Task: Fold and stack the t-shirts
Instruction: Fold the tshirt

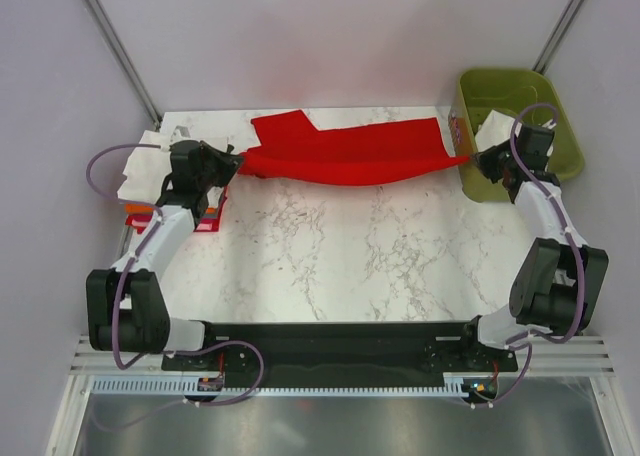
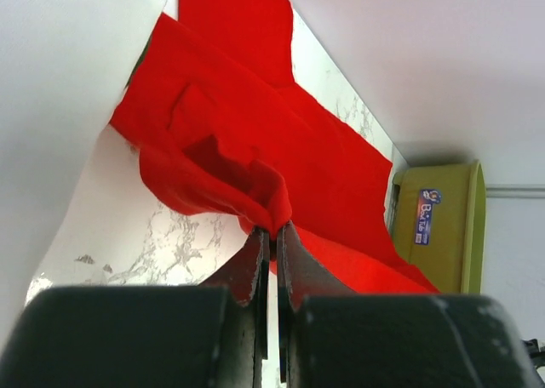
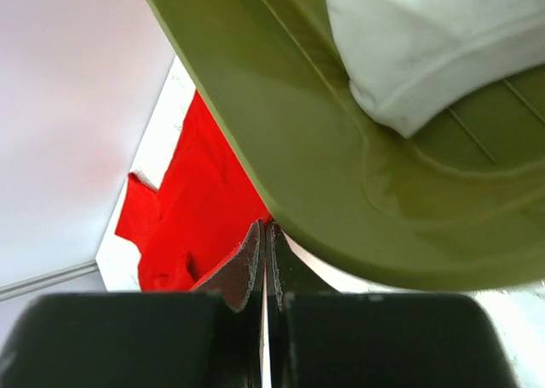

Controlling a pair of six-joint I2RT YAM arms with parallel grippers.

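Note:
A red t-shirt (image 1: pixel 345 154) is stretched across the far part of the marble table between both grippers. My left gripper (image 1: pixel 234 163) is shut on its left end, and the cloth bunches at the fingertips in the left wrist view (image 2: pixel 274 228). My right gripper (image 1: pixel 475 159) is shut on the right end, right beside the green bin's wall; the red t-shirt (image 3: pixel 192 209) runs away from its tips (image 3: pixel 264 226). A white t-shirt (image 1: pixel 493 131) lies in the green bin (image 1: pixel 560 126), also seen in the right wrist view (image 3: pixel 426 48).
A stack of folded shirts, white on top (image 1: pixel 140 171) and orange and red below (image 1: pixel 205 221), sits at the table's left edge behind my left arm. The green bin (image 3: pixel 341 175) stands at the far right corner. White walls enclose the table.

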